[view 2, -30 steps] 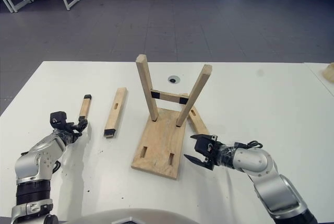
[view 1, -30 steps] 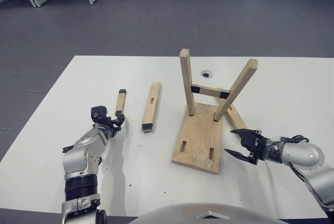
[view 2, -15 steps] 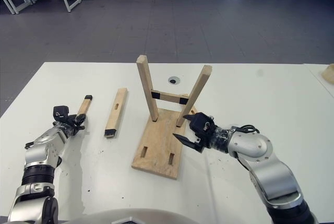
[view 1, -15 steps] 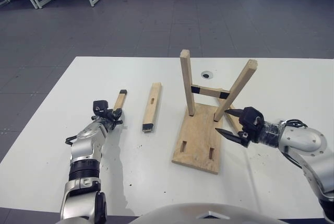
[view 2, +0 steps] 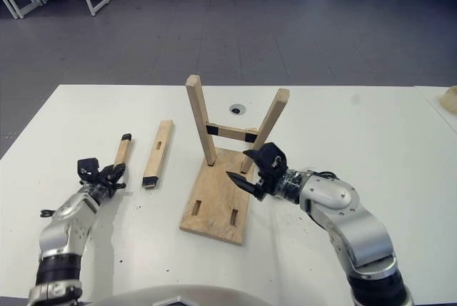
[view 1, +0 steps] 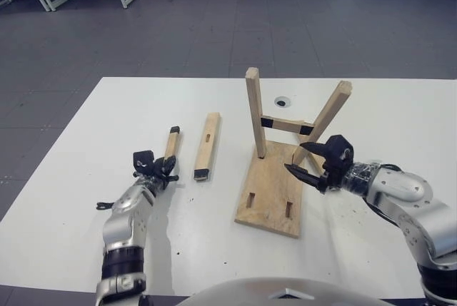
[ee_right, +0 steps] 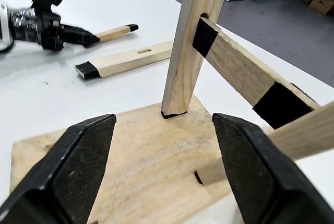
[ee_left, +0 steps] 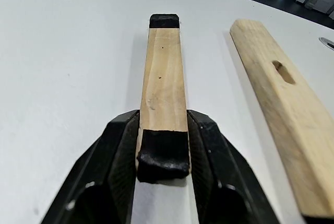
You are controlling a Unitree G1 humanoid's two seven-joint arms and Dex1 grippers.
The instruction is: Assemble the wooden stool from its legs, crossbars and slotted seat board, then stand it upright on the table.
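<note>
The slotted seat board (view 1: 265,199) lies flat on the white table. Two legs stand in its far slots, one upright (view 1: 255,112) and one tilted (view 1: 327,117), joined by a black-tipped crossbar (view 1: 287,125). My right gripper (view 1: 296,157) hangs open well above the board, by the tilted leg; its fingers (ee_right: 78,166) are spread wide. To the left lie a loose slotted leg (view 1: 207,145) and a short crossbar (view 1: 171,144). My left gripper (ee_left: 163,166) is shut on that crossbar's near black end, low on the table.
A further wooden piece (view 1: 325,167) lies on the table beside the board's right edge, partly behind my right gripper. A round cable hole (view 1: 283,100) sits in the table behind the stool. Bare table surface (view 1: 200,235) stretches along the front.
My right gripper rose from the table by the board's right edge and moved left to the tilted leg. My left gripper advanced onto the short crossbar's near end, nudging it slightly right.
</note>
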